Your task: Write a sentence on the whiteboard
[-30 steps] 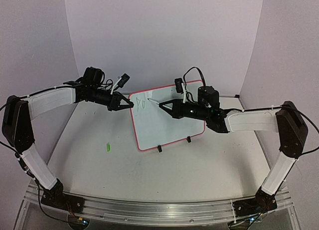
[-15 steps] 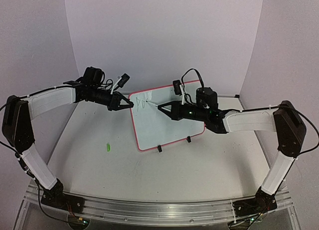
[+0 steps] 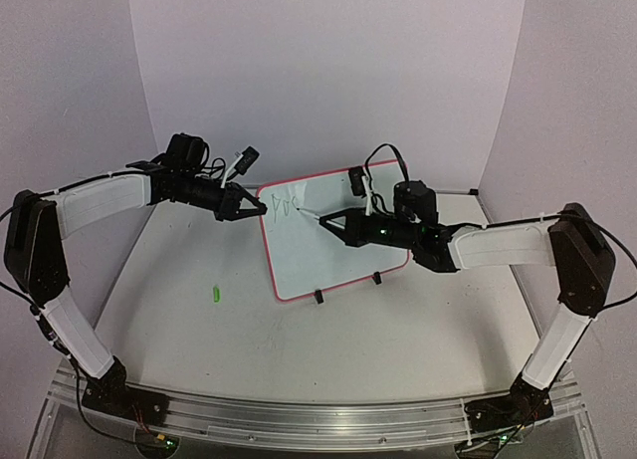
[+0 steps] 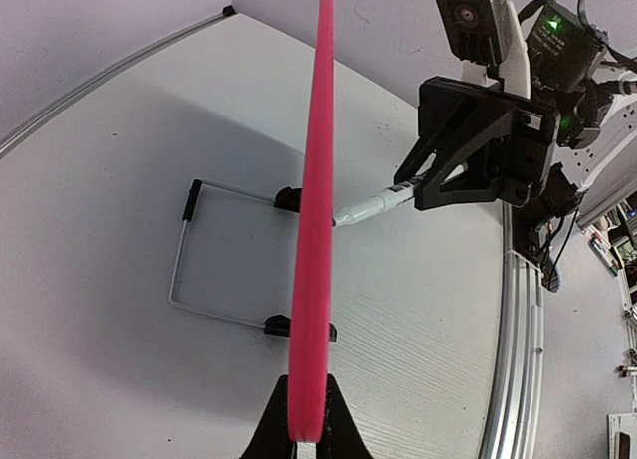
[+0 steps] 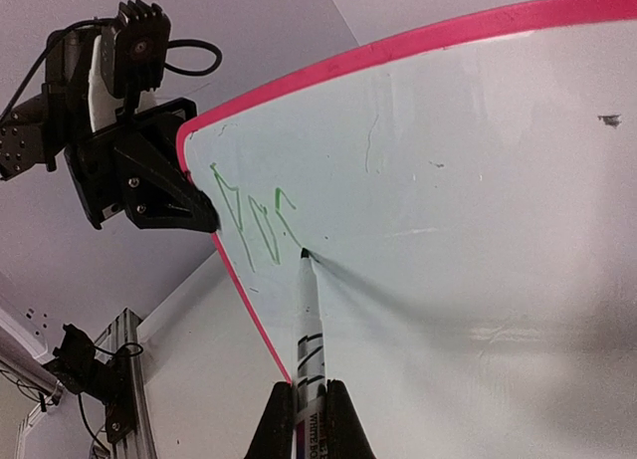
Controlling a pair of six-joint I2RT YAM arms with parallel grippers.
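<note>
Fingers on the right arm, the right fingers (image 5: 336, 419), are pressed tight on a pen (image 5: 307, 320), and its tip touches the whiteboard (image 3: 328, 265) near the top left corner. The left fingers (image 4: 271, 437) pinch the pink edge of the board at that same corner, and they have not moved. A second ago there were fewer marks. Now the pen has gone a bit lower and added another stroke, so the green letters (image 5: 249, 215) have grown. I think they are only the first two or three letters, and they are wobbly and hard to read. Most of the sentence is not written yet, and nearly all of the board is bare. The board stands tilted back on a thin wire stand (image 4: 179, 270) in the middle of the pale worktop (image 3: 398, 330). A small green thing (image 3: 214, 293) lies on the worktop to the left, well apart from the board. It may be the pen's cap, but it is too small to tell. Plain light purple walls (image 3: 328, 71) close in the back and sides.
</note>
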